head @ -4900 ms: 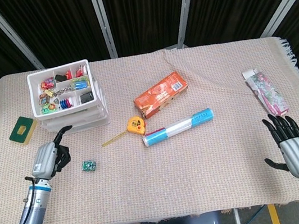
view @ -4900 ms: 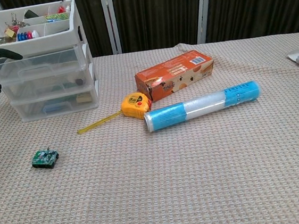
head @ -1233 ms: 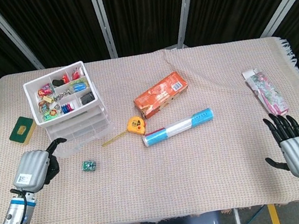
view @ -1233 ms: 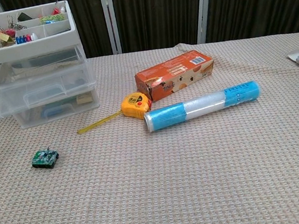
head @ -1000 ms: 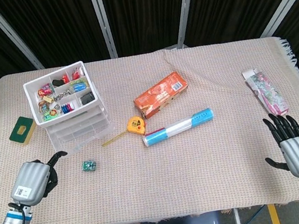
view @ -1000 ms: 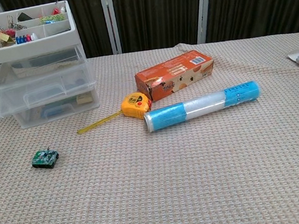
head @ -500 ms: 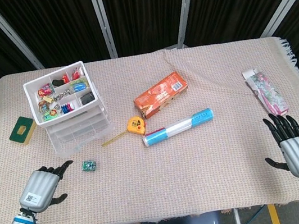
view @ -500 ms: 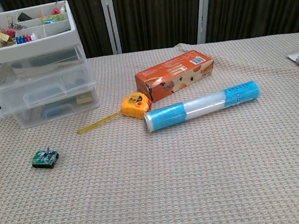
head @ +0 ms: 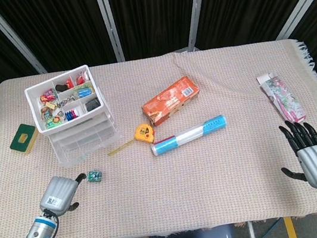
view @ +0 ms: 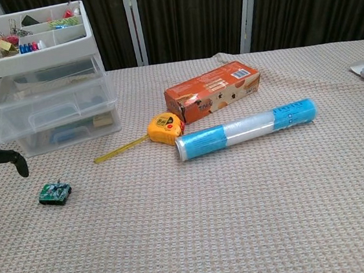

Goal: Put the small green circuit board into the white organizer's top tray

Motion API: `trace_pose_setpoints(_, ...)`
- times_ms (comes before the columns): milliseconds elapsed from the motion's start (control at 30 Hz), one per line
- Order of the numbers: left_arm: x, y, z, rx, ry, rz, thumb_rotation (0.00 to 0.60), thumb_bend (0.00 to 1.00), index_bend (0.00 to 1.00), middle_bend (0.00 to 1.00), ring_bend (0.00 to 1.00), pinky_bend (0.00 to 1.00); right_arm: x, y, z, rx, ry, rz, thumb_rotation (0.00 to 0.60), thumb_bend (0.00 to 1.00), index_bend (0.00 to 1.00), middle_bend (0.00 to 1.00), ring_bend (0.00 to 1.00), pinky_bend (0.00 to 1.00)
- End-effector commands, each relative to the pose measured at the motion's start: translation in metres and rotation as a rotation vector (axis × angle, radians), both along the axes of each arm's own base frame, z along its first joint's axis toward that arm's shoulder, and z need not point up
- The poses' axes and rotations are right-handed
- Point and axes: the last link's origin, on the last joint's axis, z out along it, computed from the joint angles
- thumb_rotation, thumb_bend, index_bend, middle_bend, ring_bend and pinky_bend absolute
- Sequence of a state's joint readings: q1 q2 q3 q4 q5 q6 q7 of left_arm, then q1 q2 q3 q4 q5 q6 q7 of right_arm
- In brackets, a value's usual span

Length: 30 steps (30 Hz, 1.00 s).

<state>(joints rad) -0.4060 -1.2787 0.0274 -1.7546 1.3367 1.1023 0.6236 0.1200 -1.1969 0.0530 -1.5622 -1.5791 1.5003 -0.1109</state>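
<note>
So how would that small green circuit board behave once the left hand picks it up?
The circuit board looks tiny and flat, so probably stiff and light. It sits low on the woven cloth, so the fingers of the left hand may struggle to get under it. Its raised parts look fragile; a pinch at the edges seems safer.

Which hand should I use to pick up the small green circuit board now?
Left. The left hand sits just beside the circuit board, fingers apart and holding nothing, with the white organizer on the same side. The right hand is open too, but lies at the far right edge of the table.
</note>
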Motion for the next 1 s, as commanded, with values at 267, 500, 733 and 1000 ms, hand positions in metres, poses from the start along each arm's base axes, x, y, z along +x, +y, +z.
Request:
trace_pose_setpoints(267, 0.006, 0.028, -0.026, -0.014, 0.082, 0.012, 0.6, 0.18, 0.33, 1.0, 0.93, 0.73, 0.0, 0.0, 0.0, 0.002, 0.0, 0.003, 0.6, 0.0, 0.03, 0.0, 0.0, 0.0)
trace_pose_setpoints(500, 0.013, 0.035, -0.035, 0.005, 0.056, 0.027, 0.6, 0.24, 0.3, 1.0, 0.93, 0.73, 0.0, 0.0, 0.0, 0.003, -0.002, 0.004, 0.6, 0.0, 0.03, 0.0, 0.0, 0.0)
trace_pose_setpoints(733, 0.012, 0.039, -0.042, 0.004, 0.057, 0.051, 0.6, 0.3, 0.29, 1.0, 0.93, 0.73, 0.0, 0.0, 0.0, 0.005, -0.004, 0.005, 0.6, 0.0, 0.03, 0.0, 0.0, 0.0)
trace_pose_setpoints(1000, 0.014, 0.043, -0.052, -0.013, 0.069, 0.076, 0.6, 0.33, 0.29, 1.0, 0.93, 0.73, 0.0, 0.0, 0.001, 0.005, -0.006, 0.004, 0.6, 0.0, 0.03, 0.0, 0.0, 0.0)
